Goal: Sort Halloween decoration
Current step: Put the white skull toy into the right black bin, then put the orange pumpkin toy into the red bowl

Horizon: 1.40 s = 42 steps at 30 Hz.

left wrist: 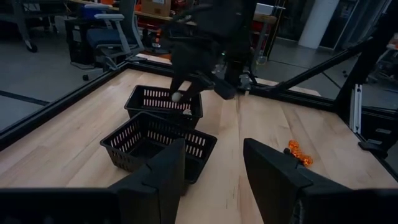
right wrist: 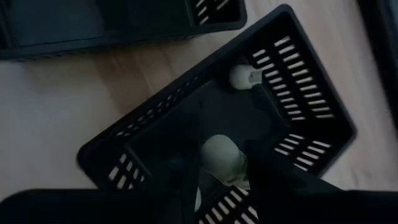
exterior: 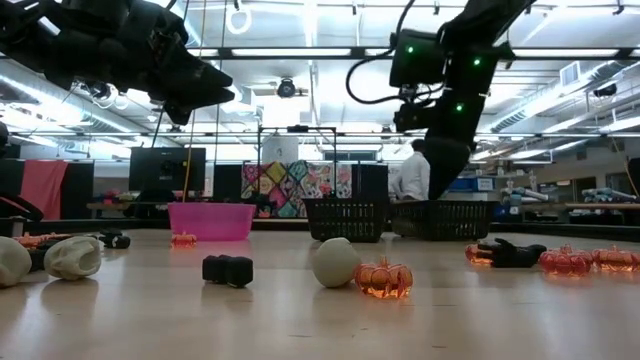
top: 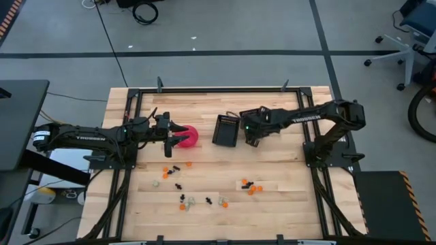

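Observation:
My right gripper (right wrist: 224, 167) hangs over the right-hand black basket (right wrist: 292, 106) and is shut on a pale white-grey trinket (right wrist: 222, 158). Another pale trinket (right wrist: 245, 77) lies on that basket's floor. The second black basket (top: 226, 129) stands just to its left. More orange, black and pale Halloween decoration trinkets (top: 204, 192) lie scattered on the near half of the table. My left gripper (left wrist: 214, 177) stands open and holds nothing, raised above the pink bowl (top: 189, 138). My right gripper pinches the pale trinket by its two opposite sides (right wrist: 211, 155) between its two fingers. The fingers come from above, slanting down. The trinket is lifted clear and hangs over the inside of the right-hand basket.
A small group of orange and black trinkets (top: 248, 185) lies right of the table's middle, and one orange trinket (left wrist: 298, 153) shows near the left gripper. The table's black frame rails (top: 218, 90) run along its edges. A person (exterior: 412, 175) stands in the room behind.

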Each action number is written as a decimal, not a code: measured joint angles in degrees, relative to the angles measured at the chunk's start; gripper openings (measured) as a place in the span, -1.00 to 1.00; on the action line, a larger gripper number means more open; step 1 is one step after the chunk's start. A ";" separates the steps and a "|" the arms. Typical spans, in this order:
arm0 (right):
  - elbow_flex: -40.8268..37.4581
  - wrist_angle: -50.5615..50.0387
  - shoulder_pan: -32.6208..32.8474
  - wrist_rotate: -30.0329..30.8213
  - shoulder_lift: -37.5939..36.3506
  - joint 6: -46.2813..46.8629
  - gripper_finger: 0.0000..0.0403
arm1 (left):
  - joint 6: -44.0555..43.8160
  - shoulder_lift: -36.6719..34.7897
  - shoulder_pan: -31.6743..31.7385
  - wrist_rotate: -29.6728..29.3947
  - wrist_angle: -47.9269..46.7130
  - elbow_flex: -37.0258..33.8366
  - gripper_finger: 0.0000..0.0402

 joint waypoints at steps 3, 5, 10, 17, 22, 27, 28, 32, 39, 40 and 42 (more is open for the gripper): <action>0.00 0.68 -2.73 -4.42 0.00 -0.98 -0.37 | 0.01 0.00 0.00 0.01 0.00 0.00 -0.13; 0.00 1.09 -4.09 -6.66 0.00 -1.25 -0.36 | 0.03 0.00 0.00 0.00 0.00 0.00 -0.13; 0.00 1.25 -5.97 -11.11 0.00 -1.29 -0.30 | 0.03 0.00 0.00 0.01 0.00 0.00 -0.13; 0.00 1.36 -5.98 -12.05 0.00 -0.79 -0.16 | 0.03 0.00 0.00 0.00 0.00 0.00 -0.13; 0.37 0.18 -5.91 -12.09 -0.31 -0.69 -0.08 | 0.03 0.00 0.00 0.00 -0.01 0.00 -0.13; 2.17 0.56 -3.57 -11.93 -2.55 -0.67 -0.08 | 0.03 0.00 0.00 0.02 0.00 0.00 -0.13; 2.49 0.49 -2.96 -11.82 -2.96 -0.67 -0.08 | 0.03 0.00 0.00 0.00 -0.02 0.00 -0.13; 4.02 1.07 0.63 -11.29 -4.61 -0.08 -0.08 | 0.03 0.00 0.00 0.00 -0.01 0.00 -0.13; 5.68 0.63 7.38 -8.37 -4.79 3.09 -0.07 | 0.02 0.00 -0.01 0.00 0.00 0.00 -0.13; 5.78 0.72 8.09 -7.77 -4.79 3.50 -0.07 | 0.01 0.00 0.00 0.00 0.00 0.00 -0.13; 6.18 0.72 9.41 -7.09 -4.79 4.28 -0.07 | 0.01 0.00 -0.02 0.02 0.00 0.00 -0.13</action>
